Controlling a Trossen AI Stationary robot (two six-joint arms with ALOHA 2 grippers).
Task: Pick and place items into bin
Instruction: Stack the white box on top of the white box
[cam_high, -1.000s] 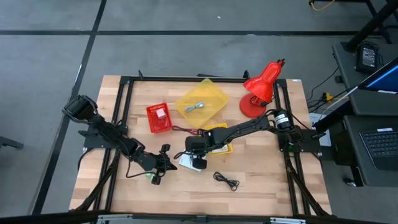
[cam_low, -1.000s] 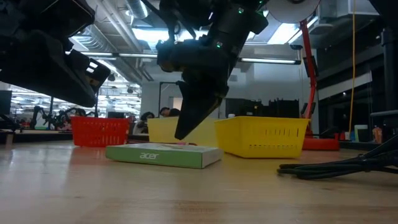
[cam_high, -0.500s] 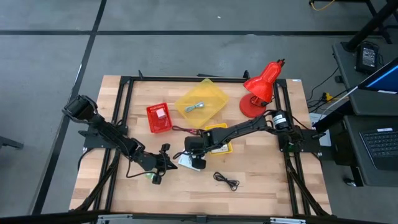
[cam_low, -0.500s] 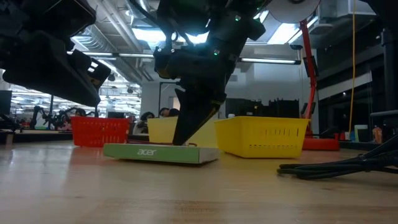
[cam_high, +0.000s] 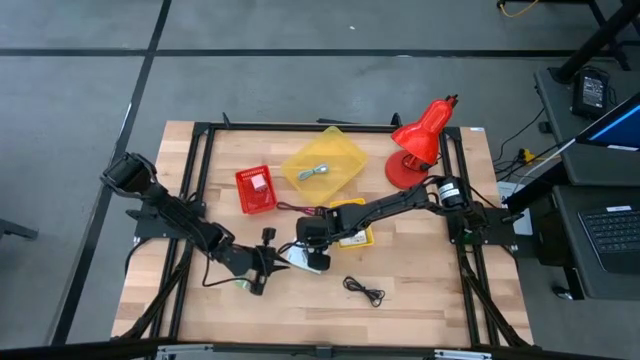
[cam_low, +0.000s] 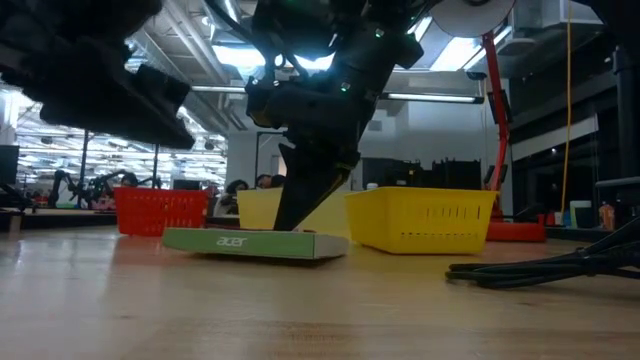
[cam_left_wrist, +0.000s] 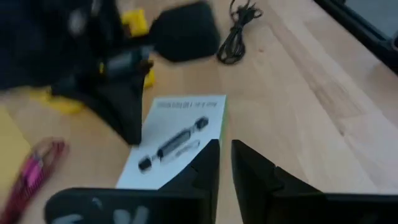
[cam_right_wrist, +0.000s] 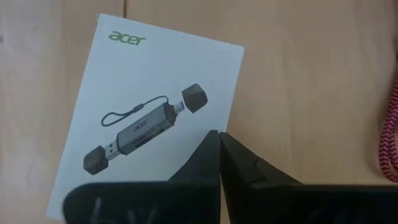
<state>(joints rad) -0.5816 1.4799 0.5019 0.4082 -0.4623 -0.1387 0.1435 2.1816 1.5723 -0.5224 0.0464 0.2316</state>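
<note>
High view: the white acer packet (cam_high: 303, 260) is seen lying flat on the wooden table (cam_high: 420, 300), near the middle, between the two grippers. The right gripper (cam_high: 311, 243) is placed directly over it, while the left gripper (cam_high: 268, 262) is set just beside the packet's left edge, so both arms are close and the right one is judged the nearer.

From the right wrist camera, the right gripper (cam_right_wrist: 219, 155) is shown clenched, its joined tips pressed down at the packet's (cam_right_wrist: 149, 118) edge; nothing is grasped between them. In the low view the packet (cam_low: 255, 243) is seen tilted slightly under that pressing gripper (cam_low: 290, 215).

From the left wrist camera, the left gripper (cam_left_wrist: 225, 158) is seen with a narrow gap between its fingers, aimed at the short edge of the packet (cam_left_wrist: 177, 140), whose long axis runs away from it. A pinch on that raised edge is judged the coming move, and it would turn on the edge being met squarely by the gap.

"acer" is read in green on the packet's face and again on its side edge; a picture of a USB card reader with a cord loop is printed below. No other writing can be made out.

A yellow bin (cam_high: 323, 163), a red basket (cam_high: 256, 189) and a black cord (cam_high: 364, 290) are also seen on the table.
</note>
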